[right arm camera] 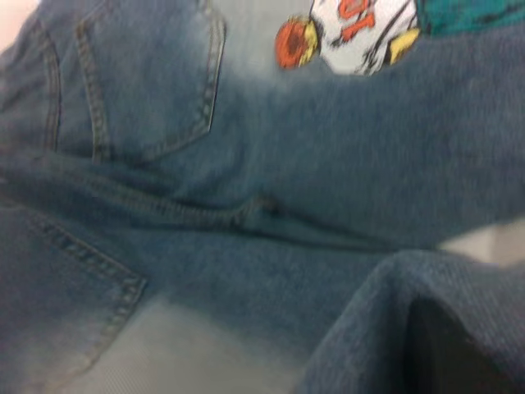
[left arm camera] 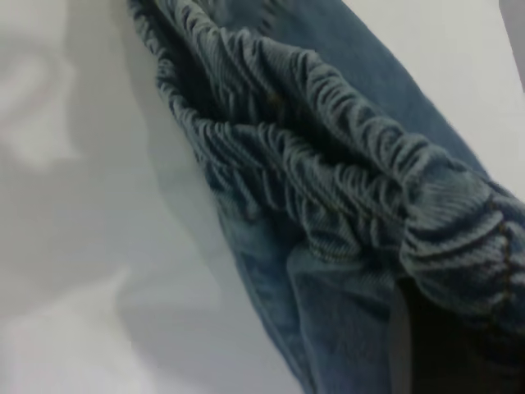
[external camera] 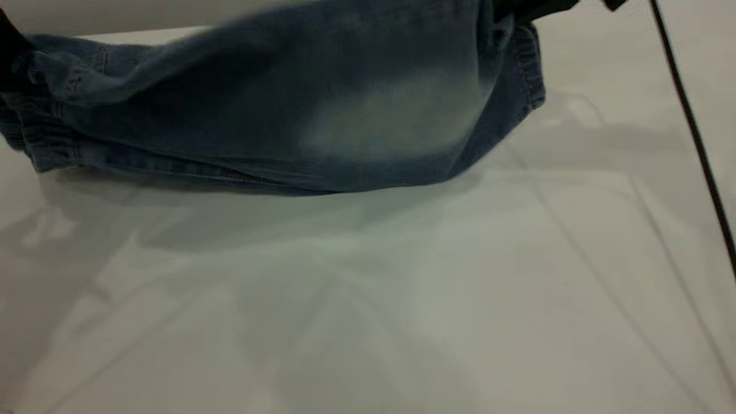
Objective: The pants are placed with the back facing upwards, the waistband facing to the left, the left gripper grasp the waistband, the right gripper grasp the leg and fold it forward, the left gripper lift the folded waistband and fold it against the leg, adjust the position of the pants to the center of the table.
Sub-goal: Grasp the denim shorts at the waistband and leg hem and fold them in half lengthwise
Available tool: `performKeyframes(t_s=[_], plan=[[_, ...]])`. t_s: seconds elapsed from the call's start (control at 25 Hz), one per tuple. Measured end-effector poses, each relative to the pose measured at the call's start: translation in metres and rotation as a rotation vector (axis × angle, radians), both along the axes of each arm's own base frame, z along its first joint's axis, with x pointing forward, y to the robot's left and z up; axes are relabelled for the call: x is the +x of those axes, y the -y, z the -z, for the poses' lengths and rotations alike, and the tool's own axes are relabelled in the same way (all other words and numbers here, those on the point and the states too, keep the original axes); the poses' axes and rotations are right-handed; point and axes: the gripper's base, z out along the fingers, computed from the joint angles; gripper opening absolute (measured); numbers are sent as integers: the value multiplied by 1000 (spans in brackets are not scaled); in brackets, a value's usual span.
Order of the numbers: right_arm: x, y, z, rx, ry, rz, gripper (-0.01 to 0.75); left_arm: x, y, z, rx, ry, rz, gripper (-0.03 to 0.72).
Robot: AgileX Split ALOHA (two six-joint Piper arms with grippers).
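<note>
The blue denim pants (external camera: 287,115) hang in a long fold held up at both ends above the white table (external camera: 402,299). At the far left my left gripper (external camera: 7,52) is shut on the ruched waistband (external camera: 40,144). In its wrist view the waistband (left arm camera: 328,172) bunches over the dark left gripper (left arm camera: 459,345). At the top right my right gripper (external camera: 535,7) is shut on the leg (external camera: 402,109) with the pale oval, near its hem (external camera: 529,63). In the right wrist view denim drapes over the right gripper (right arm camera: 459,353), below a patch pocket (right arm camera: 148,82) and the print (right arm camera: 353,29).
A thin black cable (external camera: 696,138) runs down the right side of the exterior view. Bare white tabletop stretches in front of the pants, crossed by soft shadows.
</note>
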Motion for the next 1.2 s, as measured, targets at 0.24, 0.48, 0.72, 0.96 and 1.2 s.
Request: performKeyframes(t_s=[0.24,0.48,0.72,0.96,1.2], plan=[[31,-6,21,14,3,20,16,7,-7,22,0,-55,-135,160],[51,-13,46,16,11,41,16,11,-18,25,93,-24,-204,160],[52,-28,53,6,40,26,16,13,-23,24,144,3,-237,160],[54,-39,52,2,97,51,17,13,-24,24,150,6,-241,160],[58,-41,49,22,150,66,17,13,-24,24,151,8,-242,160]])
